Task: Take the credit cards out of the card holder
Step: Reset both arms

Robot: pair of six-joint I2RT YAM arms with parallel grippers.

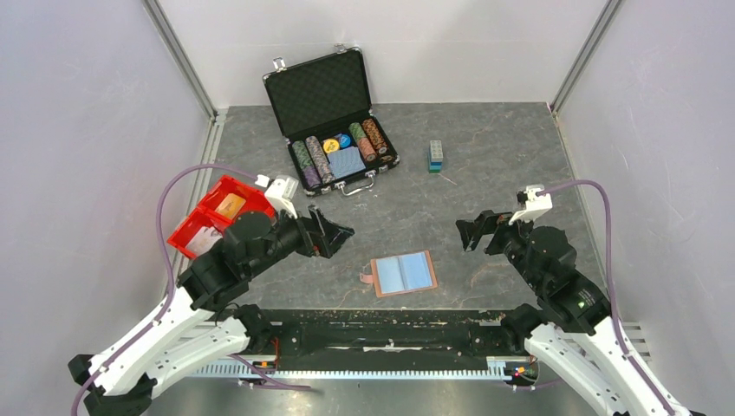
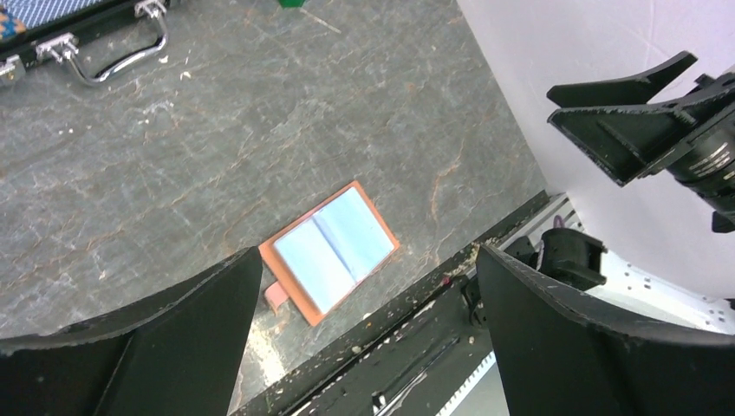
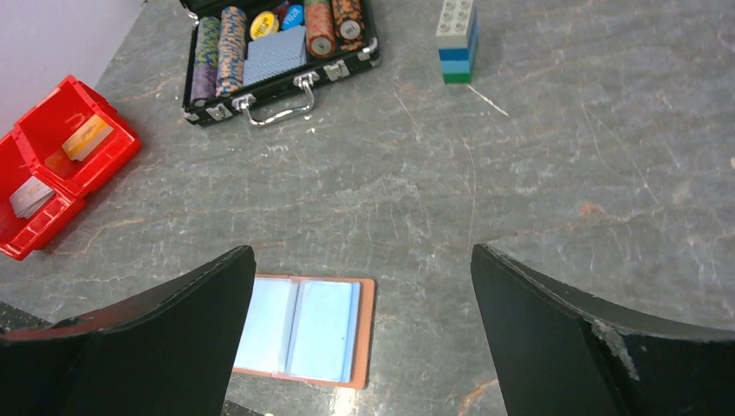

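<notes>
The brown card holder [image 1: 403, 274] lies open and flat on the table near the front edge, its light-blue inside up and its small tab at the left. It shows in the left wrist view [image 2: 334, 251] and the right wrist view [image 3: 303, 329]. I cannot make out any card in its pockets. An orange-yellow card [image 1: 230, 205] [image 3: 88, 137] and a pale card [image 3: 30, 197] lie in the red bin [image 1: 186, 227]. My left gripper [image 1: 334, 232] [image 2: 368, 277] is open and empty, above and left of the holder. My right gripper [image 1: 468, 232] [image 3: 362, 260] is open and empty, to its right.
An open black poker-chip case [image 1: 334, 130] [image 3: 277, 43] with chips and a blue deck stands at the back centre. A small stack of blocks [image 1: 435, 156] [image 3: 457, 39] stands to its right. The red bin [image 3: 43, 230] sits at the left wall. White walls enclose the table.
</notes>
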